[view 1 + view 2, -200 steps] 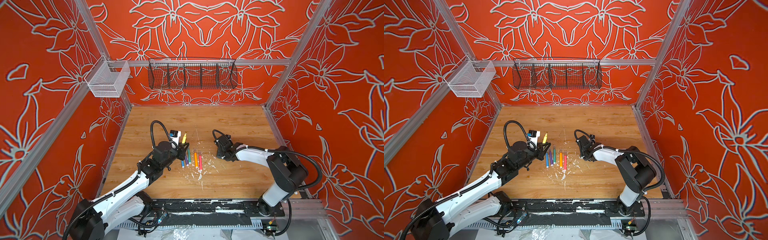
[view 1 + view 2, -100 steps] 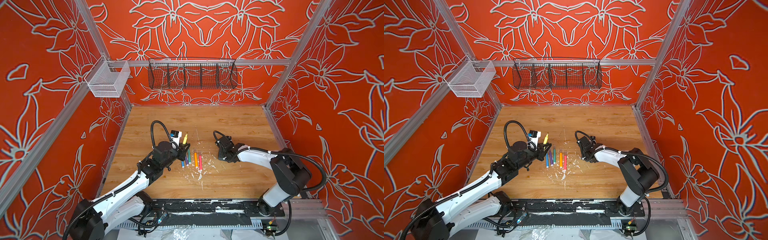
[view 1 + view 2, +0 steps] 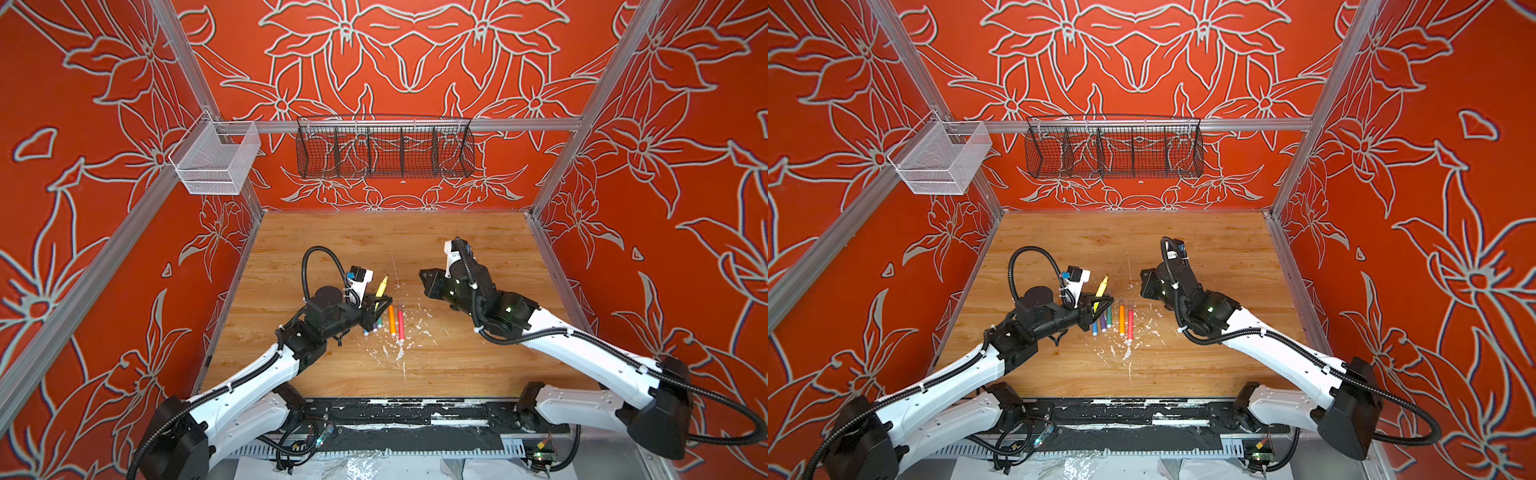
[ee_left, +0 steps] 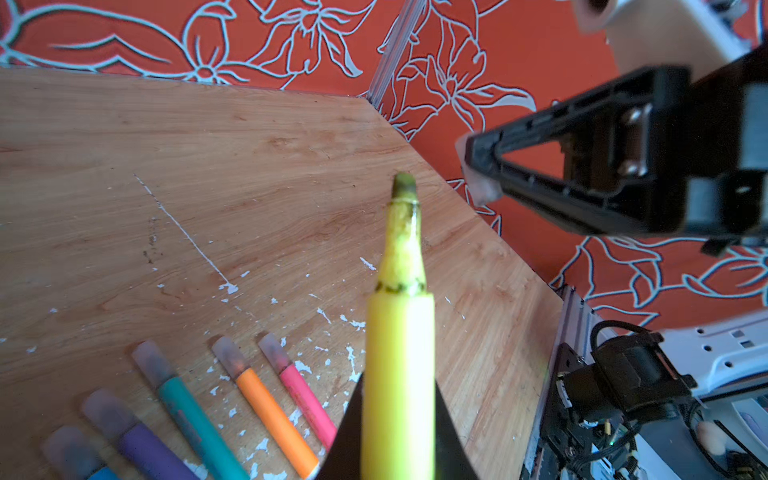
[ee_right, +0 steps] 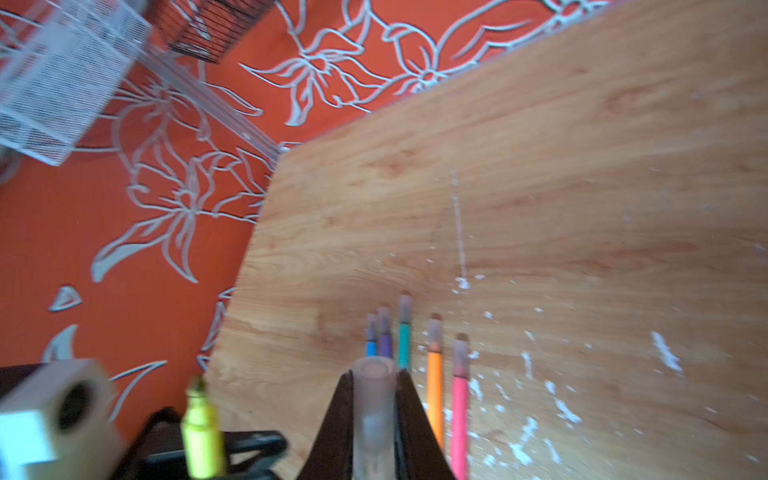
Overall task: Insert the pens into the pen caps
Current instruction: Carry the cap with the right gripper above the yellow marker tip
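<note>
The left claw (image 3: 381, 300) is clamped on the thin yellow marker pen (image 4: 399, 332), its bare stained tip jutting out ahead of it. The right claw (image 5: 374, 382), held apart, is closed on a short clear plastic tube cap (image 5: 372, 415), open end seemingly outward, though that view is blurred. Just beneath the left claw, five capped coloured pens (image 4: 270, 415) lie side by side on the wooden desk (image 3: 332, 241).

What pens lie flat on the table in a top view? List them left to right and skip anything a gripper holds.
blue pen → purple pen → teal pen → orange pen → pink pen
</note>
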Controlling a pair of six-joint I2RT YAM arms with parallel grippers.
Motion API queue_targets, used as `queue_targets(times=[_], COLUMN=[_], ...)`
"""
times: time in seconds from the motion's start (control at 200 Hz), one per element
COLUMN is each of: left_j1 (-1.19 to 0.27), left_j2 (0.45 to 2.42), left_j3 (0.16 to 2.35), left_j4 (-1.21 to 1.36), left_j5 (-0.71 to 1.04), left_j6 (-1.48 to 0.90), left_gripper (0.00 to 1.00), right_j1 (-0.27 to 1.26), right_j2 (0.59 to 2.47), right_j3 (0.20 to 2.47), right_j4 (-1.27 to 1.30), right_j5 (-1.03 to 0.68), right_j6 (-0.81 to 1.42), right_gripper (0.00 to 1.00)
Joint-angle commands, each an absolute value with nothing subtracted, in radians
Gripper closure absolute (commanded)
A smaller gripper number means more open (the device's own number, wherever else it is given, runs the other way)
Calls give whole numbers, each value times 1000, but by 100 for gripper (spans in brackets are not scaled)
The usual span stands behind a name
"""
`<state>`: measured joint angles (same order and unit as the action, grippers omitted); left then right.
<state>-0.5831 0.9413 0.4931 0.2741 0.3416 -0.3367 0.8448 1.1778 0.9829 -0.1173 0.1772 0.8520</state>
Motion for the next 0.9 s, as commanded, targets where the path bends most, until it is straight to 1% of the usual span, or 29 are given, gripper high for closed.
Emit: queue_targets(times=[0.0,0.195,0.355,0.621,0.896], left_j1=[-595,-599,-601,-601,-601], left_j2=[909,900,915,919,909], left_j3=[476,468,473,468,467], left_j4=[364,374,373,373,359], left_j5=[386,382,382,342,300], left_j6=[-325,-325,-324,-326,-324], left_gripper=[100,100,100,100,100], right_j1=[859,859,865,897,913], right_j2=[1212,1311,1355,1353,1344], right_j3=[996,1031,1043,1010,1003], right_j4=[91,183,221,289,293], right_j5=[125,91,55,48,47], right_j6=[906,938,954,956,953], right_gripper=[100,100,100,100,100])
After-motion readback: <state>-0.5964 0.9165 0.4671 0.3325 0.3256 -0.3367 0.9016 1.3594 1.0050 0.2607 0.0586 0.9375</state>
